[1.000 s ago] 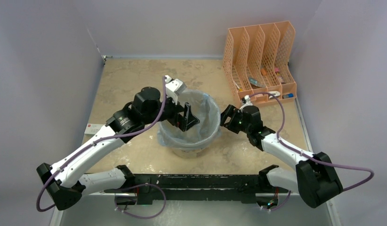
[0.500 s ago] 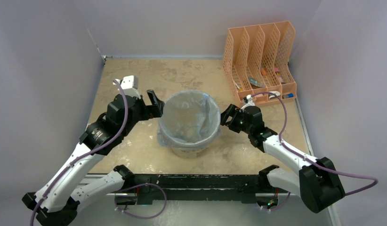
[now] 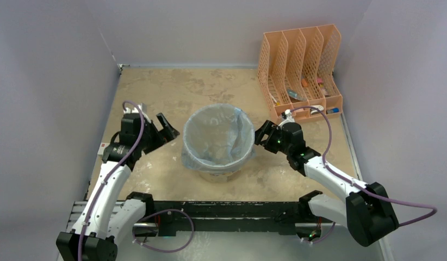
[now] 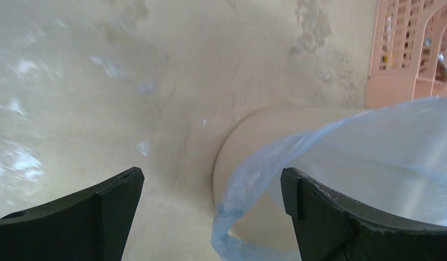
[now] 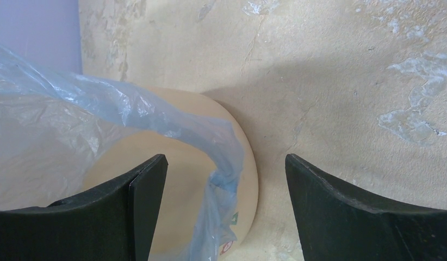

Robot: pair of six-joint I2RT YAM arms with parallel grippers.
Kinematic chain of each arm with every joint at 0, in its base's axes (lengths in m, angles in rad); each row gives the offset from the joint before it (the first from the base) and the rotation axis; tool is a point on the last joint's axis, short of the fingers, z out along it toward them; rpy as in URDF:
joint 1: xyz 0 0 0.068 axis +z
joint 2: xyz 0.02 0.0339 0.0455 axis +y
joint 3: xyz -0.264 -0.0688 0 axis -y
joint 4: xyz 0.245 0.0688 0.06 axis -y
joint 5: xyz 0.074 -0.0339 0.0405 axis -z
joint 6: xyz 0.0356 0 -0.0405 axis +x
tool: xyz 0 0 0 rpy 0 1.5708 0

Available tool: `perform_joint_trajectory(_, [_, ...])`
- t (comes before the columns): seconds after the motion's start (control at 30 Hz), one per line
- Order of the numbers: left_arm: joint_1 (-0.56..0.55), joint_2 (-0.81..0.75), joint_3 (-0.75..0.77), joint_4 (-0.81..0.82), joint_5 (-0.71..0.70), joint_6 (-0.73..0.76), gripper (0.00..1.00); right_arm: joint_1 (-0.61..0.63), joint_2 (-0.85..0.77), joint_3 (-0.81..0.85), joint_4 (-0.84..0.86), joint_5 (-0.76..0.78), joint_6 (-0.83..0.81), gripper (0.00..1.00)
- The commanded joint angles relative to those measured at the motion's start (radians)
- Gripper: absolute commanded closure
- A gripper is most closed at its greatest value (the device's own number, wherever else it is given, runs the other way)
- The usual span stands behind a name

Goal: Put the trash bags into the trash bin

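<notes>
Seating the liner looks like the step in hand, and it seems close to done. The trash bin [image 3: 218, 175] stands upright near the middle of the table [image 3: 172, 87], and the trash bag [image 3: 216, 136] is spread open inside it. Its pale-blue film is turned out over most of the rim and hangs down the outside on the near left. At the far right of the rim the film bunches into a loose fold rather than lying flat. The left gripper [image 3: 168, 126] hovers just beside the bin's left wall, jaws wide apart and holding nothing. The right gripper [image 3: 259, 136] sits at the right rim, jaws also apart, with the bag's draped edge between them but nothing pinched. The next move probably calls for the right jaws to close on that loose edge and draw it down over the rim, without tipping the light bin or dragging the thin film out. Plain grey-lilac walls [image 3: 221, 27] close in three sides. The tabletop is mottled beige, worn in pale patches. An orange mesh file organizer [image 3: 300, 70] stands at its far right corner, its contents too small to name.
</notes>
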Motion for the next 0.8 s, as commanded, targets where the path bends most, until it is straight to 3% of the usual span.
perform_joint_trajectory(0.0, [0.009, -0.064, -0.139, 0.085, 0.224, -0.110, 0.00, -0.001, -0.034, 0.015, 0.014, -0.008, 0.002, 0.18])
perform_joint_trajectory(0.27, [0.009, -0.084, -0.294, 0.193, 0.368, -0.150, 0.08, -0.001, -0.017, 0.022, 0.028, -0.024, 0.000, 0.18])
perform_joint_trajectory(0.4, [0.009, -0.003, -0.361, 0.312, 0.484, -0.146, 0.15, -0.001, 0.006, 0.024, 0.069, -0.036, 0.000, 0.19])
perform_joint_trajectory(0.63, [0.009, 0.129, -0.392, 0.455, 0.510, -0.126, 0.33, -0.001, 0.035, 0.016, 0.083, -0.077, -0.003, 0.33])
perform_joint_trajectory(0.77, [0.009, 0.143, -0.354, 0.429, 0.480, -0.091, 0.40, -0.001, 0.013, 0.005, 0.027, -0.056, 0.010, 0.40])
